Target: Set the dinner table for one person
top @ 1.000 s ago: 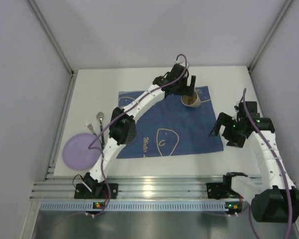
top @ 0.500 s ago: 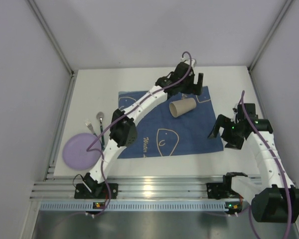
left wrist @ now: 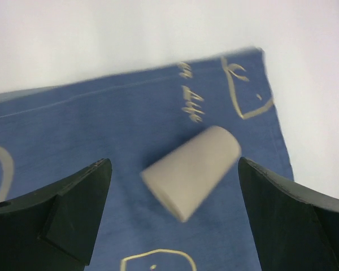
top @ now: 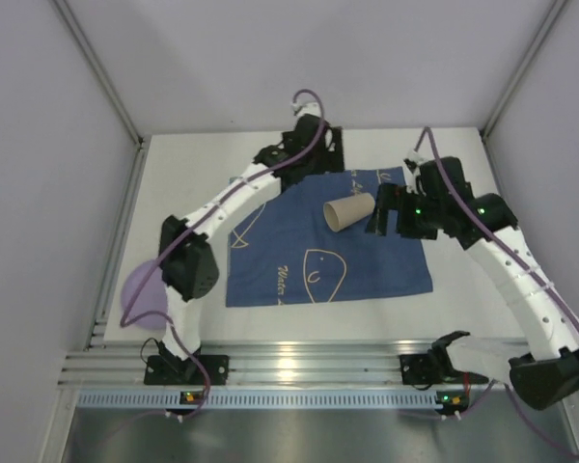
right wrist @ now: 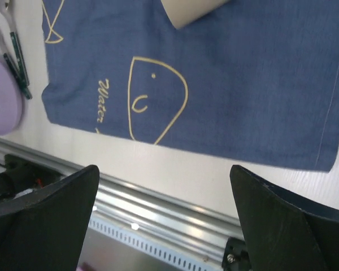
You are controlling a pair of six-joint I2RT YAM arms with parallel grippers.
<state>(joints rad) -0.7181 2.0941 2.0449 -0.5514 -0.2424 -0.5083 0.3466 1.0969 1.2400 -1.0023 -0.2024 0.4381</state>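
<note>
Beige paper cup (top: 350, 210) lies on its side, upper centre of frame, on dark blue cloth placemat (top: 299, 265) on matte white desk (top: 188, 183). Both left tool (left wrist: 173, 165) and right tool (right wrist: 164, 169) have fingers wide apart.

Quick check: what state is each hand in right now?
Left hand: open, holding nothing; the cup lies on its side below it.
Right hand: open, holding nothing.

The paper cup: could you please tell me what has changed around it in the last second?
The cup tipped from upright onto its side. The left end effector backed away, open; the right end effector swung in towards it. The placemat and plate stayed.
</note>
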